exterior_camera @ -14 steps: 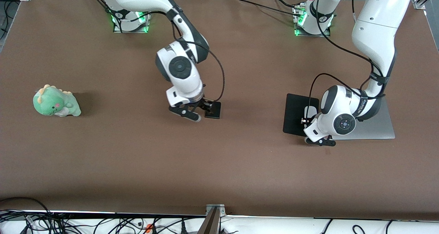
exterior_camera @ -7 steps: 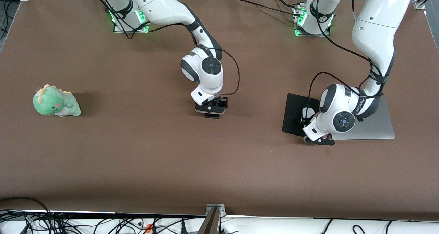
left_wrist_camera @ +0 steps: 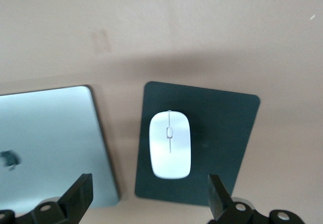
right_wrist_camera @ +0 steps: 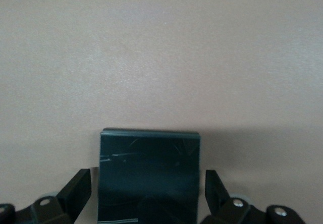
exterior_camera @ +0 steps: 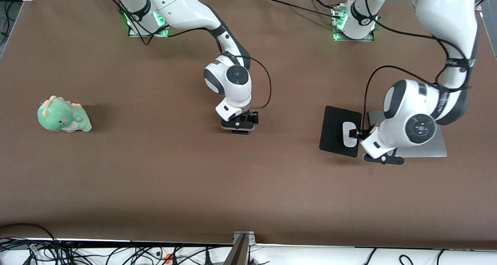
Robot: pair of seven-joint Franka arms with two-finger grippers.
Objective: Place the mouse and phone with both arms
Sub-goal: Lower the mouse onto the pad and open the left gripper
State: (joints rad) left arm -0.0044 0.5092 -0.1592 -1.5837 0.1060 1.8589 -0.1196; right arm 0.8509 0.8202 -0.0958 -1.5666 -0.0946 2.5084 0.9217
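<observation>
The white mouse (exterior_camera: 348,133) lies on the black mouse pad (exterior_camera: 333,131); it also shows in the left wrist view (left_wrist_camera: 170,144) on the pad (left_wrist_camera: 227,133). My left gripper (exterior_camera: 382,159) (left_wrist_camera: 149,199) is open and empty, raised over the near edges of the pad and the laptop. The black phone (exterior_camera: 241,132) (right_wrist_camera: 149,168) lies flat on the table mid-way along it, mostly hidden under my right gripper (exterior_camera: 237,126). In the right wrist view my right gripper (right_wrist_camera: 147,191) is open, one finger on each side of the phone with a small gap on both sides.
A closed silver laptop (exterior_camera: 431,150) (left_wrist_camera: 45,143) lies beside the pad toward the left arm's end. A green dinosaur plush (exterior_camera: 64,115) sits toward the right arm's end. The brown table (exterior_camera: 248,187) is bare nearer the front camera.
My right gripper lowered over the phone and now straddles it. My left gripper lifted and drew off toward the laptop, uncovering the mouse on the pad.
</observation>
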